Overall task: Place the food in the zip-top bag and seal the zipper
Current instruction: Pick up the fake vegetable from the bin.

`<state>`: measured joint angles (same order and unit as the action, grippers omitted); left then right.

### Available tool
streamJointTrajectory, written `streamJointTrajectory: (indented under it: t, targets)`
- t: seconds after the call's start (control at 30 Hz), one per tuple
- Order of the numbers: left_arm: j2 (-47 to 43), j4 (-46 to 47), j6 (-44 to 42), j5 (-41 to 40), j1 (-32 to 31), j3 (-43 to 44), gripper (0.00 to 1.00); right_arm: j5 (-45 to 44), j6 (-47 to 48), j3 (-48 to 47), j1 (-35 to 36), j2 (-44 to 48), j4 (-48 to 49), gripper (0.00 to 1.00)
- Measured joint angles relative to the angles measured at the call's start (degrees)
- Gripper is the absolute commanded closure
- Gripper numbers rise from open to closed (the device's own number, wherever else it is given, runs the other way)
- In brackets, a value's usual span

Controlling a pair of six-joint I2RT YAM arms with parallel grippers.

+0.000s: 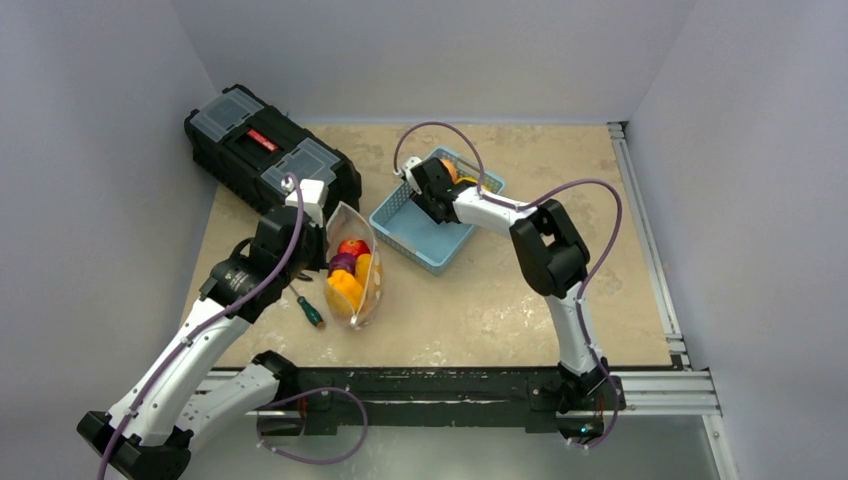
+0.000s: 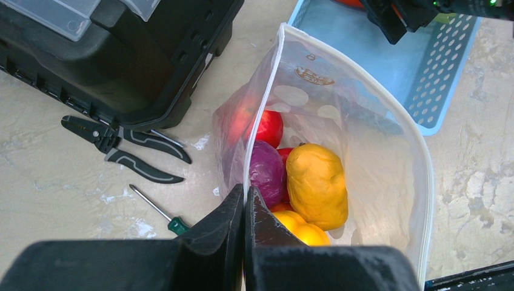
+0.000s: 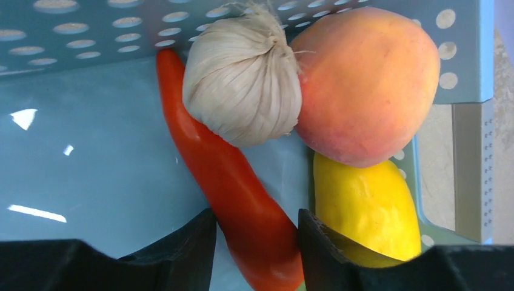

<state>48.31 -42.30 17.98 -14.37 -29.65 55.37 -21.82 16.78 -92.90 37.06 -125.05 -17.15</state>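
- bag (image 2: 376, 151): clear plastic, standing mouth-up and open on the table (image 1: 480, 300), between the black toolbox (image 1: 265, 150) and the blue basket (image 1: 425, 240).
- food in the bag: red apple (image 2: 270, 128), purple onion (image 2: 267, 173) and yellow fruit (image 2: 316, 185), packed together at the bottom with more orange pieces under them.
- left gripper (image 2: 245, 209): fingers pressed together on the zipper (image 2: 259, 115) partway along the left side of the bag's mouth, holding that edge up.
- right gripper (image 3: 257, 236): down inside the basket, fingers narrowly apart on either side of the red pepper (image 3: 242, 188); whether they squeeze it cannot be told.
- food in the basket: the pepper lies on the floor, with garlic (image 3: 242, 79), peach (image 3: 363, 85) and yellow squash (image 3: 363, 206) crowded into one corner.
- pliers (image 2: 121, 148) and screwdriver (image 2: 160, 212): on the table beside the toolbox.
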Motion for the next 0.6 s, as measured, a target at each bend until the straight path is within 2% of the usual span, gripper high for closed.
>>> streamJointTrajectory:
  t: [0.07, 0.27, 0.4, 0.6]
  targets:
    - [0.0, 0.0, 0.0, 0.0, 0.0, 0.0, 1.0, -0.85, 0.87, -0.09, 0.24, -0.24, 0.22, 0.78]
    - [0.0, 0.02, 0.0, 0.02, 0.0, 0.0, 1.0, -1.14, 1.42, 2.05, 1.49, 1.46, 1.84, 0.96]
    - [0.0, 0.04, 0.0, 0.02, 0.0, 0.0, 1.0, -0.39, 0.87, 6.08, 2.64, 6.93, 1.77, 1.0]
    - [0.0, 0.09, 0.0, 0.02, 0.0, 0.0, 1.0, 0.28, 0.22, 11.04, 4.2, 18.8, 4.81, 1.0]
